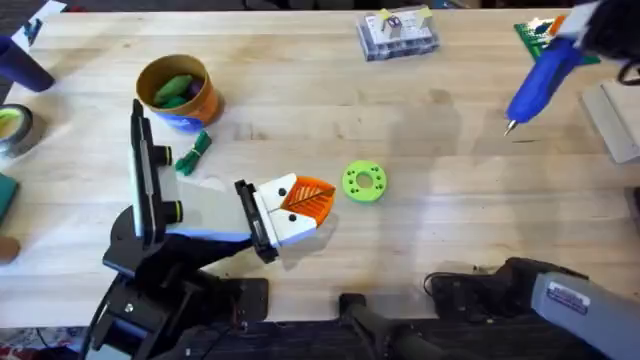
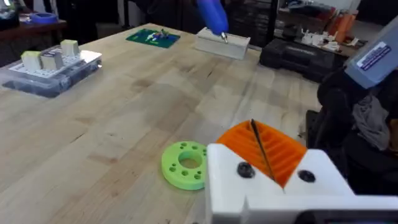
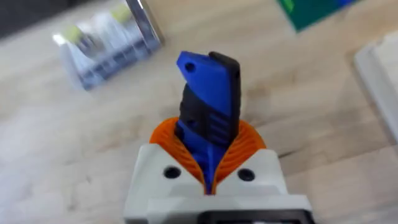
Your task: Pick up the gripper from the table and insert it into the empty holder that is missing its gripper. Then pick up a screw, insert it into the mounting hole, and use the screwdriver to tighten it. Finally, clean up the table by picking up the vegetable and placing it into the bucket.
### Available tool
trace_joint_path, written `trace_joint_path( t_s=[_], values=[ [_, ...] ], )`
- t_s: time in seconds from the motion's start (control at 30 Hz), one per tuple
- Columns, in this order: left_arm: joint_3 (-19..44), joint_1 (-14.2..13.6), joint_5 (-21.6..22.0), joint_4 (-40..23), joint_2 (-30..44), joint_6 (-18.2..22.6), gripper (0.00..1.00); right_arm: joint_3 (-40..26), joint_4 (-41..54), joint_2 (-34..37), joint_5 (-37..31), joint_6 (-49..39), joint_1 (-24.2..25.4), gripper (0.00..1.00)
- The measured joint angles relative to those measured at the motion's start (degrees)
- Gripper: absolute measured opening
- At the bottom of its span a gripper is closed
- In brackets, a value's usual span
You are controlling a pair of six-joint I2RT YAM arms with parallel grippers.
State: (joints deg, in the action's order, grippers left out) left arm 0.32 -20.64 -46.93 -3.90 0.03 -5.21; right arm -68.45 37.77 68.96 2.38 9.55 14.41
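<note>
Screwdriver [image 1: 540, 80] hangs tilted over the tabletop's far right corner, clamped between the right gripper's [image 3: 208, 177] orange pads [image 3: 245, 146].

Bright even light, soft shadows (right wrist view blurred in the background)

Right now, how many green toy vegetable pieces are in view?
2 clear: one bean-like vegetable on the table right beside the orange bucket, a second green piece inside the bucket. More may be hidden in there.
</note>
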Motion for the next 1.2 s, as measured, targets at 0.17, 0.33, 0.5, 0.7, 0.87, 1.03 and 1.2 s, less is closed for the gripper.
trace_joint_path(
  t_s=[0.17, 0.33, 0.5, 0.7, 0.87, 1.03, 1.2],
  values=[
    [0.00, 0.00, 0.00, 0.00, 0.00, 0.00, 0.012, 0.87, -2.82, -10.78, 0.28, 1.51, 0.00, 0.027],
    [0.00, 0.00, 0.00, -0.01, 0.00, -0.11, 0.012, 10.01, -11.41, -23.14, 5.04, 3.84, -0.39, 0.027],
    [0.00, 0.00, 0.00, 0.00, 0.00, -0.15, 0.012, 20.93, -22.23, -34.22, 12.73, 8.27, -4.63, 0.027],
    [0.00, 0.00, 0.00, 0.00, 0.00, -0.17, 0.012, 28.52, -34.28, -38.41, 21.12, 13.10, -17.71, 0.027],
    [0.00, 0.00, 0.01, 0.00, 0.00, -0.15, 0.012, 30.06, -44.20, -35.08, 24.22, 14.46, -35.40, 0.027],
    [0.00, 0.00, 0.01, 0.00, 0.00, -0.17, 0.012, 30.10, -54.19, -33.17, 25.30, 13.31, -49.19, 0.027],
    [0.00, 0.00, 0.01, 0.00, 0.00, -0.15, 0.012, 30.10, -59.31, -32.43, 25.99, 8.54, -56.55, 0.027]
  ],
)
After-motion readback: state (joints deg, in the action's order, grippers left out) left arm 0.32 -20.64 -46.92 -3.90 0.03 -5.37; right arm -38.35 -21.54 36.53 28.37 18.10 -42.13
